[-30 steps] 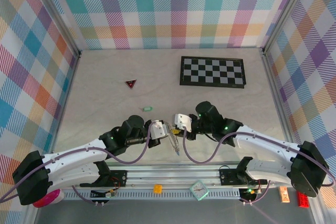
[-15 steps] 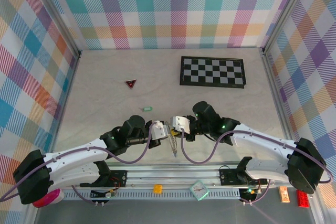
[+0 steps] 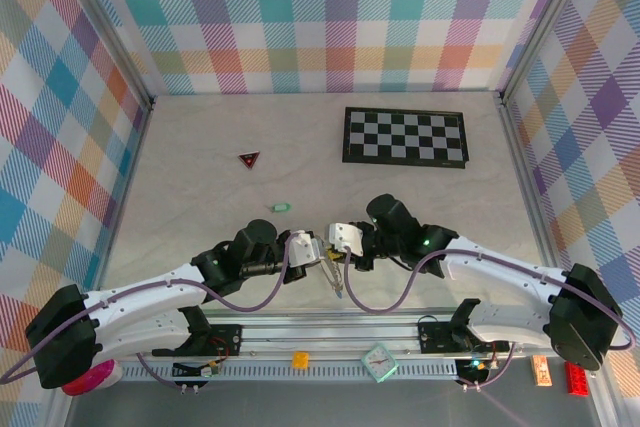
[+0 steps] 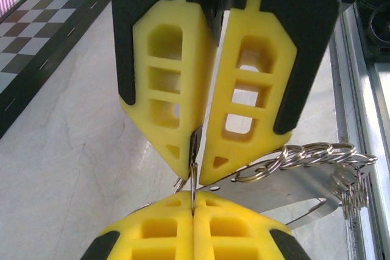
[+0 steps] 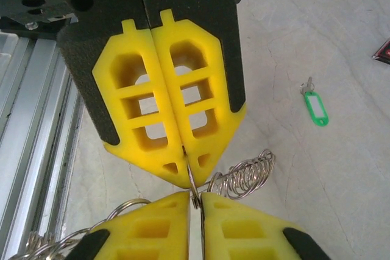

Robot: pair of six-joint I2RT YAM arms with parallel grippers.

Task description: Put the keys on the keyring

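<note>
Left claw clamped on keyring; right claw nearly together around it, grip unclear.

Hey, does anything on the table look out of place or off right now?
Nothing looks spilled or damaged. The mint-green key lies on the table, apart from the keyring, which the left gripper pinches and the right gripper is closing around.

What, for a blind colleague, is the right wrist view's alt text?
The right gripper is closing its yellow jaws around the keyring, tip to tip with the left gripper above. A silvery chain coils beside; a green-tagged key lies on the table.
</note>
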